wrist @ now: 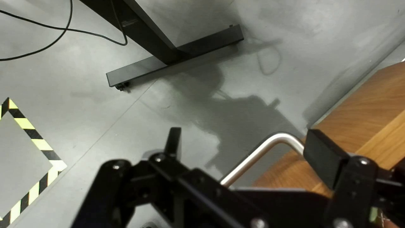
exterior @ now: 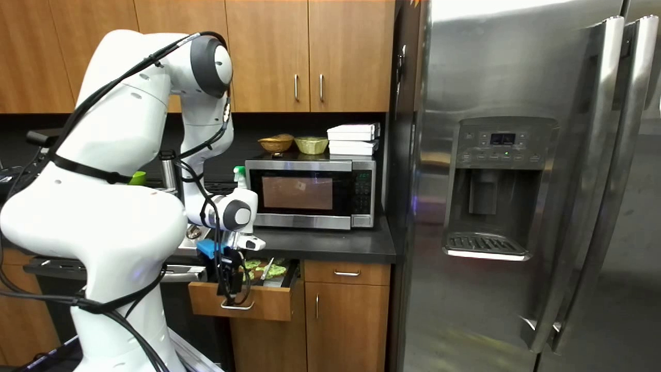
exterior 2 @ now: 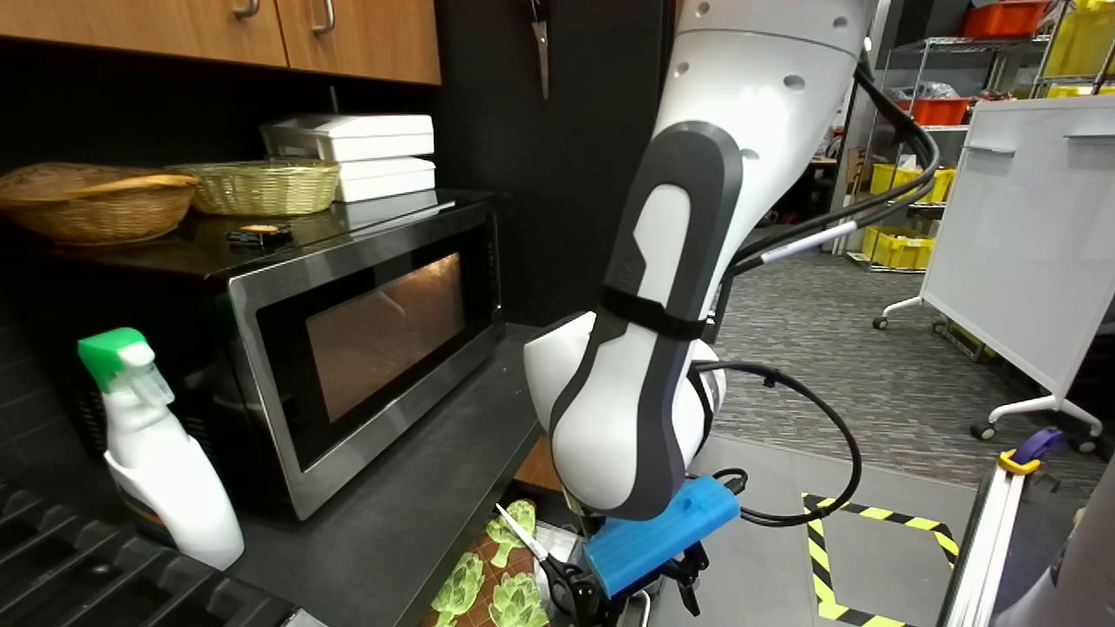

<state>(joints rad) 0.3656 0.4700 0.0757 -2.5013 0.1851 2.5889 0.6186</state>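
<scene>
The two fingers stand wide apart, and in the wrist view one silver bar handle runs into the gap between them; they have hold of nothing that shows, and whether either touches the metal I cannot tell. That single handle is fixed to the front of one wooden drawer, which stands open beneath the dark table in an exterior view. Inside the drawer show one pair of scissors (black grips, pale blades) and some brown artichoke-print cloth, the two close together. The table carries one microwave oven and, just beside it, one white spray bottle with a green head. On top of the microwave oven sit two wicker baskets side by side, one brown, the other pale green, and near them two white boxes, stacked; these show in both exterior views. One stainless-steel refrigerator with two long handles stands past the end of the table. One rolling whiteboard stands well apart.
</scene>
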